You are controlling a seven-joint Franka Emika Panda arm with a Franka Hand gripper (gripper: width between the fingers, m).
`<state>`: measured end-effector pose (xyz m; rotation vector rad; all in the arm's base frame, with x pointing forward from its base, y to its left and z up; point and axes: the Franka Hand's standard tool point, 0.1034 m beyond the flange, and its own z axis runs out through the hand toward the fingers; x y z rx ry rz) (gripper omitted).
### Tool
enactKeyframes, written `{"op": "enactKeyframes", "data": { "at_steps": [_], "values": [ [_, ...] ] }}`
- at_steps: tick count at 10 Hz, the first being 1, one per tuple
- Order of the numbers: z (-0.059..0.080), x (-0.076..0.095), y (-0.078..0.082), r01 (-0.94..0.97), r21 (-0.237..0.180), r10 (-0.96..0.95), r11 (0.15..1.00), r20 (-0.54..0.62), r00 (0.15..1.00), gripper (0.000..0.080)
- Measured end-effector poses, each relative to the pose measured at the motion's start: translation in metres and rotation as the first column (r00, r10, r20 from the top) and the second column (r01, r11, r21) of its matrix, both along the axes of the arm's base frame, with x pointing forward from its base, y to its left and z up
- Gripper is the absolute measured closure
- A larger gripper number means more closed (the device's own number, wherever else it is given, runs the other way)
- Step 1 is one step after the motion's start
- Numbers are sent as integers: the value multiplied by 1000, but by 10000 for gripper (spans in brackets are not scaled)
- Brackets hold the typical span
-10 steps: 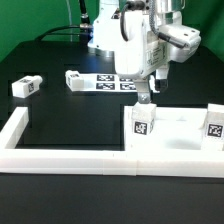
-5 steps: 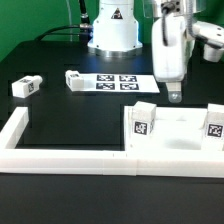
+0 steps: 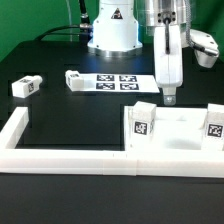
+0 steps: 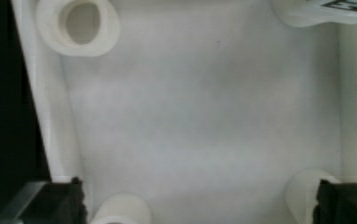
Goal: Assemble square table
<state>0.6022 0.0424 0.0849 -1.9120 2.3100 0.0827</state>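
Observation:
The white square tabletop (image 3: 178, 136) lies at the exterior view's right, against the border wall. Two tagged upright legs (image 3: 141, 122) (image 3: 214, 126) stand at its two near corners. Two loose legs lie on the black table at the left (image 3: 25, 86) and beside the marker board (image 3: 73, 78). My gripper (image 3: 170, 97) hangs high above the tabletop's middle, between the two upright legs. In the wrist view the tabletop (image 4: 193, 110) fills the picture, with a round hole (image 4: 81, 22) in it. My gripper (image 4: 196, 200) is open and empty, with dark fingers (image 4: 50, 200) far apart.
The long low white border wall (image 3: 70, 158) runs along the front and up the left side. The marker board (image 3: 118, 82) lies flat in front of the robot base (image 3: 112, 30). Green wall behind.
The gripper has swung from just above the left upright leg toward the exterior view's right, then settled over the tabletop's middle. The parts have not moved.

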Motion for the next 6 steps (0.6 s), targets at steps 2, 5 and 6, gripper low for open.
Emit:
{"op": "enactKeyframes", "data": {
  "at_steps": [2, 5, 6],
  "values": [
    [-2, -1, 1, 3, -1, -3, 1000, -3, 1000, 150],
    [-26, -26, 32, 17, -45, -18, 999, -12, 1000, 150],
    [-39, -40, 39, -13, -75, 12, 997, -14, 1000, 150]
  ]
}}
